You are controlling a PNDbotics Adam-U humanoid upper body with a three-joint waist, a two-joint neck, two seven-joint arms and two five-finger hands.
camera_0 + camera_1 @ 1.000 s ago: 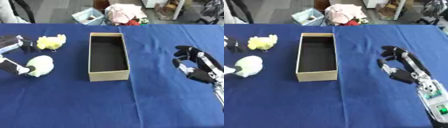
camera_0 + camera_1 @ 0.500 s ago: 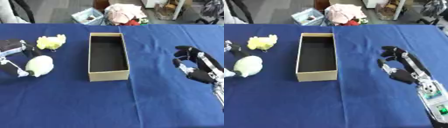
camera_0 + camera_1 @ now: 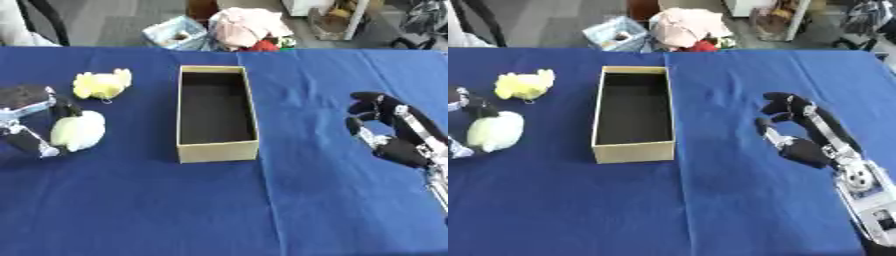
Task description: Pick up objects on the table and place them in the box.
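Observation:
An open cardboard box [image 3: 219, 150] with a dark inside stands lengthwise at the middle of the blue table. To its left lie a yellow plush toy [image 3: 102, 83] and, nearer to me, a pale egg-shaped plush toy [image 3: 79, 131]. My left hand [image 3: 26, 100] comes in at the left edge and brackets the pale toy, a dark finger curled over its top and the thumb [image 3: 35, 145] against its lower left side. The toy still rests on the cloth. My right hand [image 3: 802, 147] hovers right of the box, fingers loosely bent, holding nothing.
The blue cloth [image 3: 219, 210] covers the whole table. Past the far edge, on the floor, are a light blue basket [image 3: 175, 32] and a heap of pink and red cloth [image 3: 247, 27]. Furniture legs show at the far right.
My left hand has dropped slightly and settled round the pale toy, which has stayed in place. The right hand has barely moved.

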